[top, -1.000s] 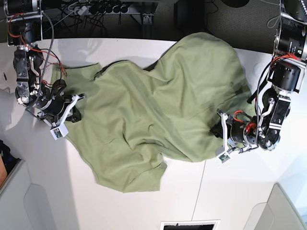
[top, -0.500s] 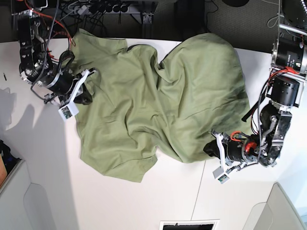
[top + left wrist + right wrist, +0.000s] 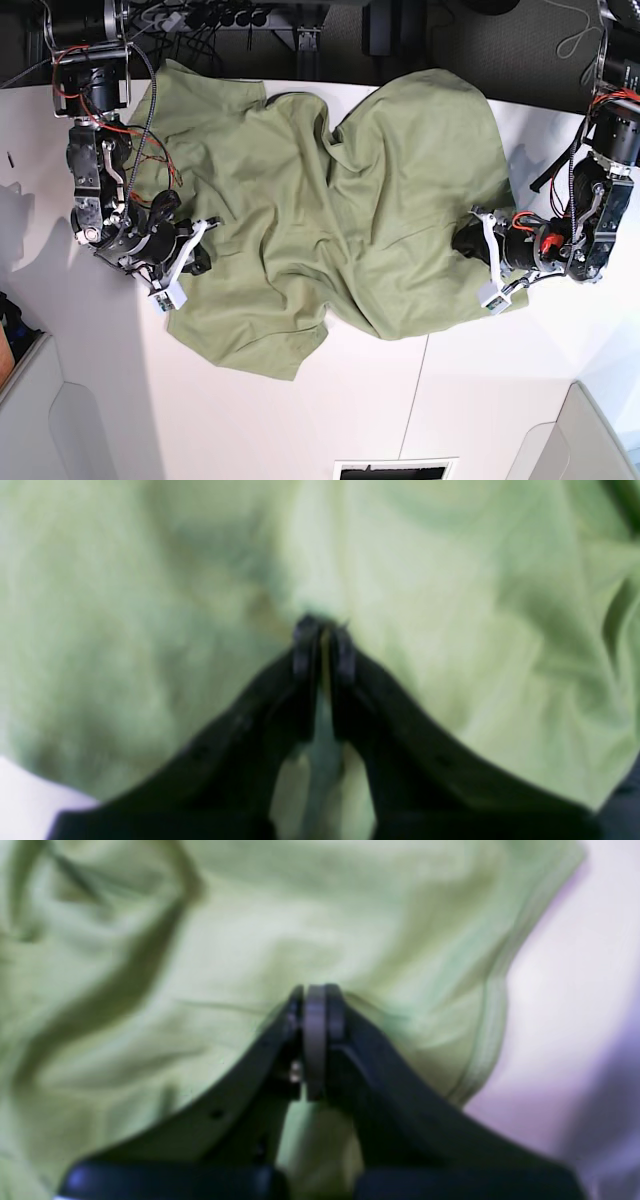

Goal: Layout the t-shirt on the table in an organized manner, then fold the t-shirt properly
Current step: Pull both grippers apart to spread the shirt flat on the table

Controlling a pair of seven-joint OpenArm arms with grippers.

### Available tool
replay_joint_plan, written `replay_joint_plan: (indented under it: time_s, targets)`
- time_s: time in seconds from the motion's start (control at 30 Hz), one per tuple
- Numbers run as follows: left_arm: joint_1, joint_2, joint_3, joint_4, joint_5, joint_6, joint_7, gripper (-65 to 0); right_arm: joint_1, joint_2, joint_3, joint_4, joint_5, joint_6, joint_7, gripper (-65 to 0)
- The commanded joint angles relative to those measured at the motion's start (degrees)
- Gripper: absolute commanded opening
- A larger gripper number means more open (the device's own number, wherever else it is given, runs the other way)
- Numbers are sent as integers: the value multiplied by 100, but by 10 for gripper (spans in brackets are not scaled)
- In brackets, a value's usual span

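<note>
The olive-green t-shirt (image 3: 330, 200) lies rumpled across the middle of the white table (image 3: 300, 420), with its far edge reaching the table's back edge. My right gripper (image 3: 200, 262) sits at the shirt's left edge. In the right wrist view, this gripper (image 3: 315, 995) is shut and empty above the cloth (image 3: 200, 965) beside a hem, with bare table (image 3: 575, 990) to the right. My left gripper (image 3: 462, 240) is at the shirt's right lower edge. In the left wrist view, this gripper (image 3: 322, 627) is nearly shut above green fabric (image 3: 450, 605).
Cables and dark equipment (image 3: 220, 18) lie beyond the table's far edge. Grey panels stand at the near left (image 3: 50, 420) and near right (image 3: 590, 440) corners. A dark slot (image 3: 395, 470) is at the front edge, and a thin seam (image 3: 415, 400) runs through the tabletop.
The right gripper moved mostly inward at the shirt's left edge, dragging cloth with it. The left gripper moved up and to the right, leaving the shirt's right lower edge in place.
</note>
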Motion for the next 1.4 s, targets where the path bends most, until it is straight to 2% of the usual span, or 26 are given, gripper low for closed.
replay_joint_plan:
  time_s: [0.0,0.13,0.3,0.4,0.53,0.67,0.73,0.83,0.9,0.97,1.1,1.23,1.37]
  targets:
    - [68,-74,-2,20,275,38,146,-590,208,92,31,-87,-114,-11,42,-650]
    - [260,-131,-2,17,791,38,-273,-590,256,321,31,-452,-212,-39,177,-650]
    - [138,-61,-2,15,2376,38,-1340,-590,256,754,31,-538,-175,-195,284,-650]
    - [-35,105,13,15,3176,38,-1683,-590,256,925,31,-538,31,-227,284,-650]
    - [-393,214,269,15,3211,38,-1937,-590,258,935,31,-538,52,-382,284,-650]
    - [-737,219,417,15,3215,38,-1753,-590,256,938,46,-455,151,-376,282,-650]
    - [-861,153,415,35,2999,38,-1624,-589,251,935,98,-291,195,-376,275,-650]
    - [-901,-149,415,295,2321,38,-1624,-589,188,938,297,136,363,-376,162,-650]
    - [-876,-402,415,584,1882,38,-1558,-554,90,935,525,516,546,-374,-33,-650]
    - [-835,-636,415,887,1375,38,-1322,-525,-68,935,782,922,734,-369,-258,-650]
    - [-551,-970,411,1364,337,38,-739,-525,-529,938,1185,1598,1019,-361,-721,-650]
    - [61,-1272,341,1703,85,38,-656,-525,-1320,951,1499,2070,1110,-155,-863,-650]
    - [761,-1421,-308,1738,-457,38,-380,-525,-2138,951,2059,2568,1506,-105,-903,-650]
